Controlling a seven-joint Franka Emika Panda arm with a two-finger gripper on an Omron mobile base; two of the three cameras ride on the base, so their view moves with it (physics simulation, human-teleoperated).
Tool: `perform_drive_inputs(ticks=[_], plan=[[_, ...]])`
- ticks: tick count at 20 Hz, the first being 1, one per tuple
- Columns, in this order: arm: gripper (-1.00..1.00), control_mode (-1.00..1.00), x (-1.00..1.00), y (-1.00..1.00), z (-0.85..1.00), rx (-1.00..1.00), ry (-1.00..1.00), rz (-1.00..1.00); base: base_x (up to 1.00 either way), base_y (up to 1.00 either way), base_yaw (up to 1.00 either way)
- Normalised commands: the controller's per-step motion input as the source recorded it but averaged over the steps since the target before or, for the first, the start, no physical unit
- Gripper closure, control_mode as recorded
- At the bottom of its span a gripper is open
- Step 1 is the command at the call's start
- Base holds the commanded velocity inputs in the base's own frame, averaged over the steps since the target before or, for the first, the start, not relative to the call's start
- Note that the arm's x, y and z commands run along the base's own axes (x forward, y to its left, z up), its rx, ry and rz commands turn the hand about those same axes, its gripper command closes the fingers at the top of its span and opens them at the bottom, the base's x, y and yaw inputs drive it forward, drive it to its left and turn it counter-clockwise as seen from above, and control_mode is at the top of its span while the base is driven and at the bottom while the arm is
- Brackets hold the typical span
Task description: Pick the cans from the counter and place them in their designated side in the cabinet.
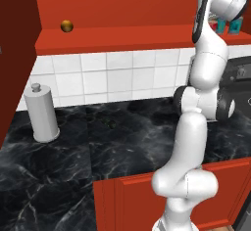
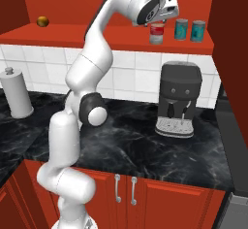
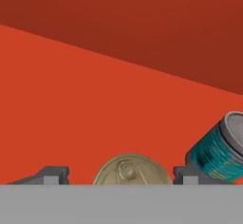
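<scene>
My gripper (image 2: 156,24) is up at the cabinet's red shelf board (image 2: 121,38), straddling a red-bodied can (image 2: 156,34) that stands upright on the board. In the hand view the can's cream top (image 3: 129,171) lies between my gripper's (image 3: 121,175) fingertips (image 3: 56,174), with a gap on each side, so the gripper is open. Two teal cans (image 2: 181,29) (image 2: 197,30) stand just right of the red one; one teal can (image 3: 216,154) shows tilted in the hand view. The arm partly hides the teal cans (image 1: 228,26) in the left base view.
A golden-brown ball (image 1: 67,26) rests at the shelf's left end. On the black marble counter (image 1: 122,132) stand a tall grey knobbed cylinder (image 1: 41,115) at the left and a dark coffee machine (image 2: 178,99) at the right. The cabinet's red side wall (image 2: 231,34) is right of the teal cans.
</scene>
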Motion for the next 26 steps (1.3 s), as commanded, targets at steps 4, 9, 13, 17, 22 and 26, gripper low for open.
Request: perform_drive_inputs(ticks=[4,9,13,17,22,26], plan=[[-1.00,-1.00,0.06,-0.05,0.15,0.00,0.00,0.00,0.00,0.00,0.00],[-1.00,-1.00,0.04,0.00,0.19,0.00,-0.01,0.02,0.00,0.00,0.00],[-1.00,-1.00,-0.07,0.00,0.21,0.00,-0.05,0.06,0.00,0.00,0.00],[-1.00,-1.00,-0.21,0.05,0.12,0.00,-0.05,0.08,0.00,0.00,0.00],[-1.00,-1.00,-0.42,0.29,0.00,0.00,-0.04,0.07,0.00,0.00,0.00],[-1.00,-1.00,-0.52,0.30,0.00,0.00,-0.08,0.06,0.00,0.00,0.00]])
